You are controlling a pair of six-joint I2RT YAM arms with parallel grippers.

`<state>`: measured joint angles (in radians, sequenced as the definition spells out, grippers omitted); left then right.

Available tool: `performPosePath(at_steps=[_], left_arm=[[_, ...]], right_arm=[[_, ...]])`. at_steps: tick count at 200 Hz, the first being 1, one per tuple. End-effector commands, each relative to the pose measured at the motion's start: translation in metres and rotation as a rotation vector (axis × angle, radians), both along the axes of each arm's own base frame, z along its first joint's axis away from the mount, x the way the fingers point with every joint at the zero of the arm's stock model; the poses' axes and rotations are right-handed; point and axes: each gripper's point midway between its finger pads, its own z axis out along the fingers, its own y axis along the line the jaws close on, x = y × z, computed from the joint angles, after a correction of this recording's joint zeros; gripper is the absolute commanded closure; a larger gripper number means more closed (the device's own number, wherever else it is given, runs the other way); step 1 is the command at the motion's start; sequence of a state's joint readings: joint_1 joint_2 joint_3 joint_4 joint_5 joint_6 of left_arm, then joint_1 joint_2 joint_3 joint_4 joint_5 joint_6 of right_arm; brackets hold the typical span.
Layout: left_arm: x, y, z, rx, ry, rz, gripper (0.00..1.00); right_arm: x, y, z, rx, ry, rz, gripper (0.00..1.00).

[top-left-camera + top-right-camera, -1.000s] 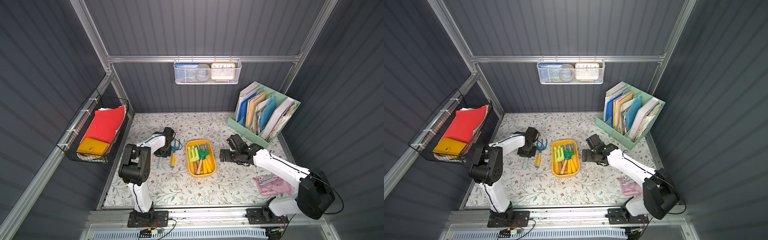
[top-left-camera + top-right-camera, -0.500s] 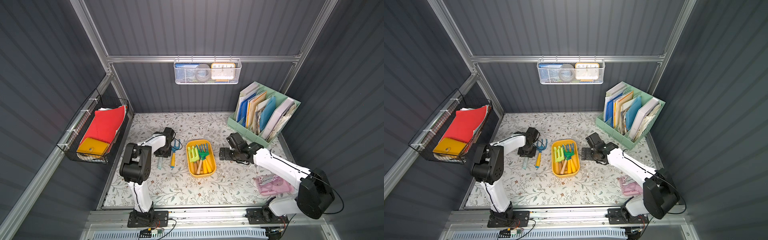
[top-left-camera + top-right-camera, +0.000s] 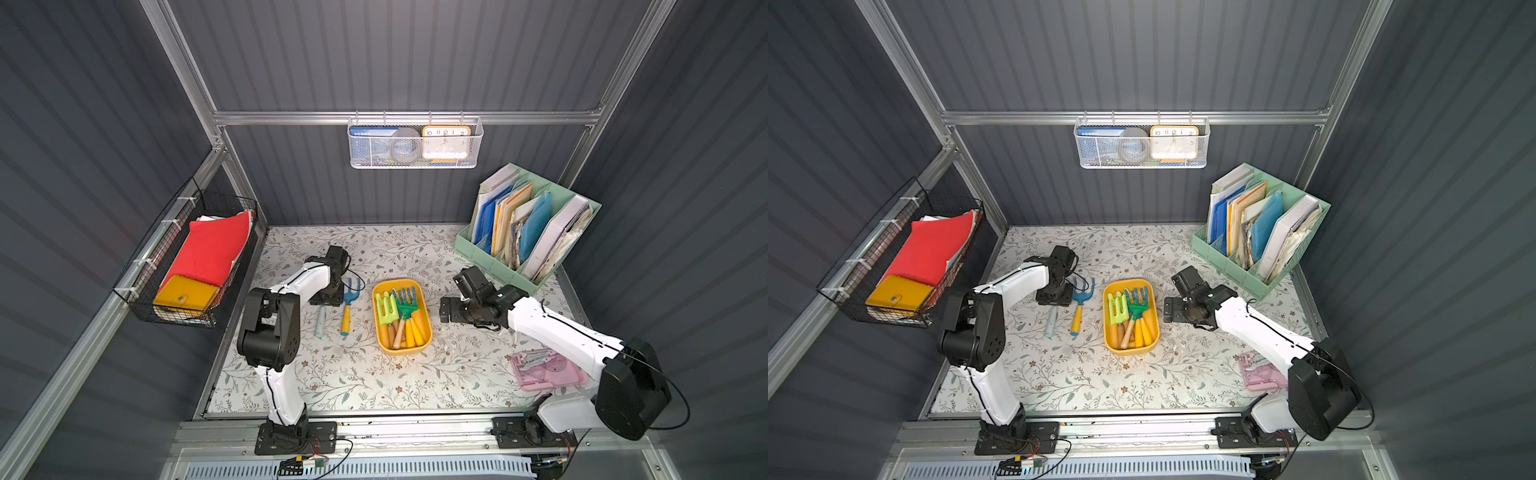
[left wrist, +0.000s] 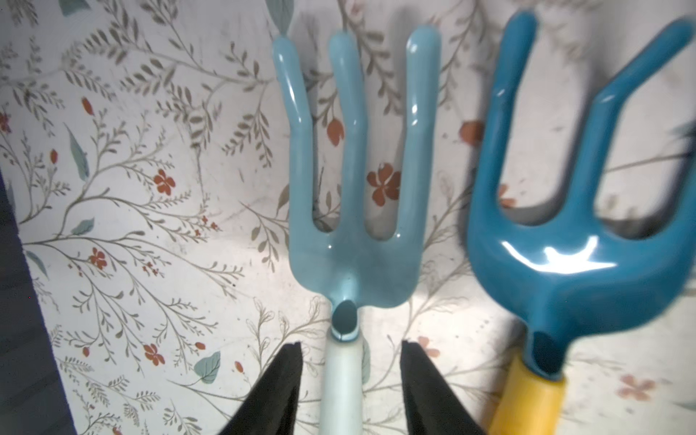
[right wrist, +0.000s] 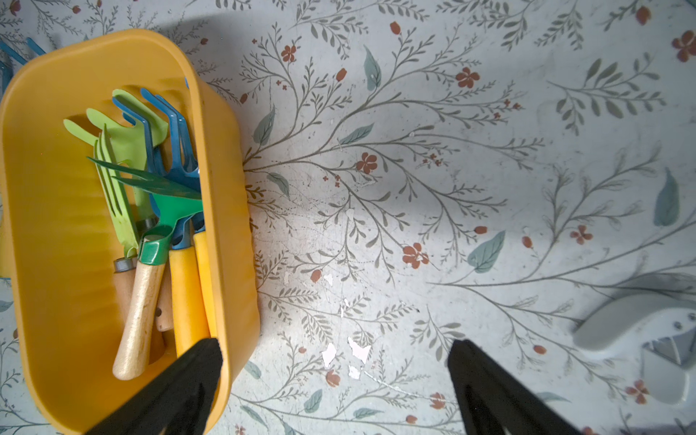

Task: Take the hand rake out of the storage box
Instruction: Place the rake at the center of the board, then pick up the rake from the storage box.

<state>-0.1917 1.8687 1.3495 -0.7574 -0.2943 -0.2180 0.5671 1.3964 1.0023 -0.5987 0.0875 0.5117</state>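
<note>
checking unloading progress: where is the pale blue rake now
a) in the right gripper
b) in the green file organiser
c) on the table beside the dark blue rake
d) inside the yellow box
c: the pale blue rake lies on the table beside the dark blue rake, outside the yellow box, left gripper open astride its handle.

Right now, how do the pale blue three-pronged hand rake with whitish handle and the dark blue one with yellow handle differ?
Handle: whitish on the pale blue rake, yellow on the dark blue rake. Prongs: the pale blue rake's run nearly parallel; the dark blue rake's splay wider. State: the left gripper has open jaws flanking the pale blue rake's handle; the dark blue rake lies free. Both lie flat on the floral table.
</note>
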Motion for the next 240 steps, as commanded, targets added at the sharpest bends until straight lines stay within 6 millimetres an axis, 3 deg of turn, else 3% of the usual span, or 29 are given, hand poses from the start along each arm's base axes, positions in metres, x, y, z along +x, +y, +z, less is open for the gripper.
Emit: performPosePath(at_steps=[1,18,46,91,95,128,146,165,240], left_arm=[[0.005,-0.022,0.045,-0.130,-0.086,-0.013,0.51],[0.017,-0.049,0.079,-0.244,-0.178,-0.024,0.51],[0.006,-0.113,0.102,-0.343,-0.220,-0.061,0.51],[-0.040,-0.189,0.106,-0.467,-0.215,-0.072,0.55],[-0.048,-0.192,0.096,-0.474,-0.194,-0.063,0.55],[-0.080,-0.247,0.088,-0.496,-0.158,-0.130,0.56],[-0.092,-0.253,0.067,-0.421,-0.115,-0.157,0.57],[-0.102,-0.263,0.059,-0.412,-0.091,-0.183,0.58],[-0.117,-0.252,0.031,-0.368,-0.028,-0.195,0.60]], right_arm=[[-0.001,-0.003,0.014,-0.004,-0.028,-0.008,0.01],[-0.002,-0.006,0.017,-0.010,-0.037,-0.011,0.01],[-0.002,-0.009,0.018,-0.024,-0.037,-0.024,0.01],[-0.005,-0.015,0.021,-0.041,-0.036,-0.037,0.01],[-0.005,-0.015,0.021,-0.044,-0.035,-0.039,0.01],[-0.008,-0.021,0.018,-0.067,-0.024,-0.050,0.01],[-0.008,-0.022,0.015,-0.064,-0.021,-0.059,0.01],[-0.007,-0.018,0.013,-0.048,-0.022,-0.056,0.01],[-0.004,-0.017,0.008,-0.058,-0.009,-0.052,0.01]])
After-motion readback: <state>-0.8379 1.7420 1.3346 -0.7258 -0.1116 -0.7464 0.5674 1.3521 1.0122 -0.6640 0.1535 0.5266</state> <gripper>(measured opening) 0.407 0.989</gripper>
